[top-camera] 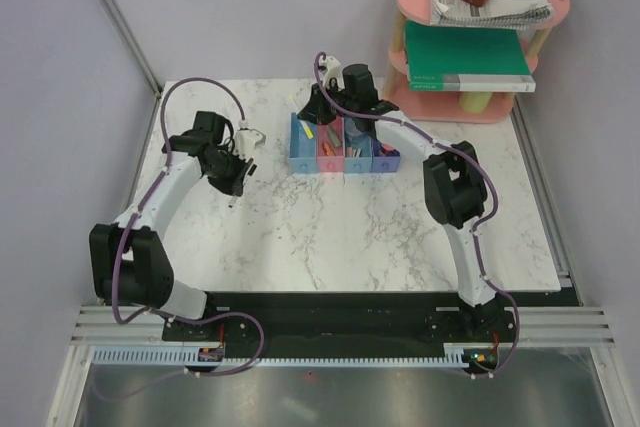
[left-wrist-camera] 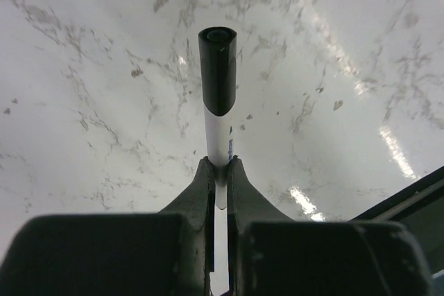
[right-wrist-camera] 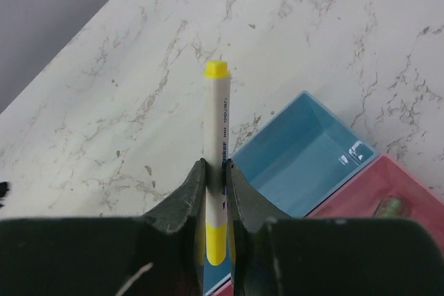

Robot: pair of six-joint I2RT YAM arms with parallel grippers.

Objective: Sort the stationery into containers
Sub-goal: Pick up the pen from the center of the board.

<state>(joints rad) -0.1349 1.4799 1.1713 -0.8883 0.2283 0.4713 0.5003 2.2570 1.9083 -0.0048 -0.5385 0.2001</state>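
Observation:
My left gripper (top-camera: 232, 190) is shut on the black pen (left-wrist-camera: 218, 74), a white barrel with a black cap, and holds it over the bare marble at the table's left. My right gripper (top-camera: 312, 119) is shut on the thin yellow pen (right-wrist-camera: 216, 112) above the back end of the left light-blue bin (right-wrist-camera: 305, 150), whose visible inside is empty. The row of four containers (top-camera: 345, 157) sits at the table's back middle. Small coloured items lie in the pink and further bins. A greenish piece (right-wrist-camera: 388, 206) shows in the pink bin (right-wrist-camera: 409, 185).
A pink two-tier oval shelf (top-camera: 420, 102) stands at the back right with a large green book (top-camera: 465, 55) on its lower tier and a folded newspaper (top-camera: 495, 2) on top. Marble table (top-camera: 330, 237) spreads in front of the bins.

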